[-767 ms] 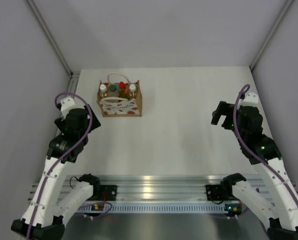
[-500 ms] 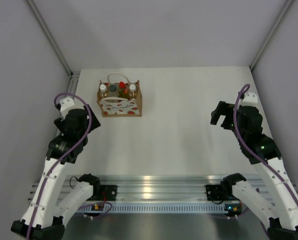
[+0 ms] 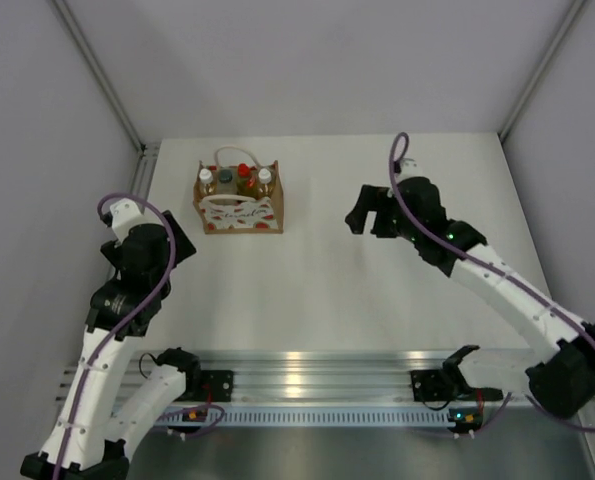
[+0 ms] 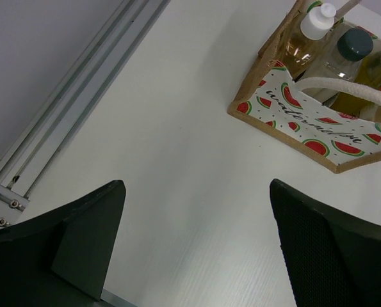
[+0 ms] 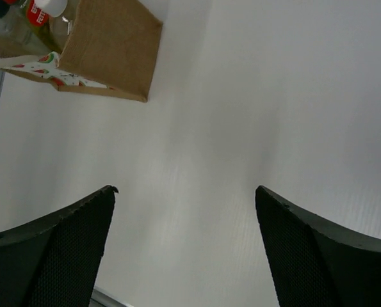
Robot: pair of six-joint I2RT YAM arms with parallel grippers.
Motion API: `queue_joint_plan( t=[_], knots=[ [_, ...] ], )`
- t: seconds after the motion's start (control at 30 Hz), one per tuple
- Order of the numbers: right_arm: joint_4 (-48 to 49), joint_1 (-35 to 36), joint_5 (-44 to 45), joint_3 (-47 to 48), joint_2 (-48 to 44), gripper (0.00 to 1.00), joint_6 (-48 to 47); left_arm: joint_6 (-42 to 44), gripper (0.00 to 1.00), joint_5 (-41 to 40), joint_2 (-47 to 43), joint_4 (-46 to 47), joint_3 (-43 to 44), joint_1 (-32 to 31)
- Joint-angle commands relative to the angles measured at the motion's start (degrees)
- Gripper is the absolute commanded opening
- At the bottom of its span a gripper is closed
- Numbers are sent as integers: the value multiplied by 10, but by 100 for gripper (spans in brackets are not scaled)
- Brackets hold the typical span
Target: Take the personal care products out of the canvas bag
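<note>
Personal care products (image 3: 224,180), four small bottles, stood upright inside the canvas bag (image 3: 239,214), which sat on the far left part of the counter (image 3: 377,300). No bottle was out yet, so the task seemed to be at its first step, the approach to the bag.

The right end effector (image 3: 360,216) hung over the middle of the counter, to the right of the bag and well apart from it. Its fingers were spread wide with nothing between them. The left end effector (image 4: 195,192) was near the front left corner of the bag, also spread wide and empty. Its camera showed the white-capped bottle (image 4: 308,32) and the dark-capped bottle (image 4: 351,46) behind the watermelon-printed panel.

The next move probably called for one end effector to come above a single bottle, go down with one finger on each side of the cap, close, and lift straight up. The rope handle (image 4: 344,86) crossed over the bottles and could catch a finger. The bag looked light, so it might rise together with the bottle unless it was held down.
</note>
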Motion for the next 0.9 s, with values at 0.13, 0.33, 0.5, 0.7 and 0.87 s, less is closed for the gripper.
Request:
queue_joint_plan(
  t=[0.13,0.33,0.5,0.7,0.87],
  knots=[
    [87,118,103,177,213,75,34,0,99,-10,-16,17,-5,-2],
    [99,154,134,295,354,63,76,-1,99,-4,-16,17,-5,-2],
    [125,165,124,361,421,57,110,-2,99,4,-15,17,-6,-2],
    [125,167,131,421,493,55,131,-2,99,17,-10,18,-6,-2],
    [122,169,118,456,532,53,141,-2,99,21,-3,18,-6,-2]
  ],
)
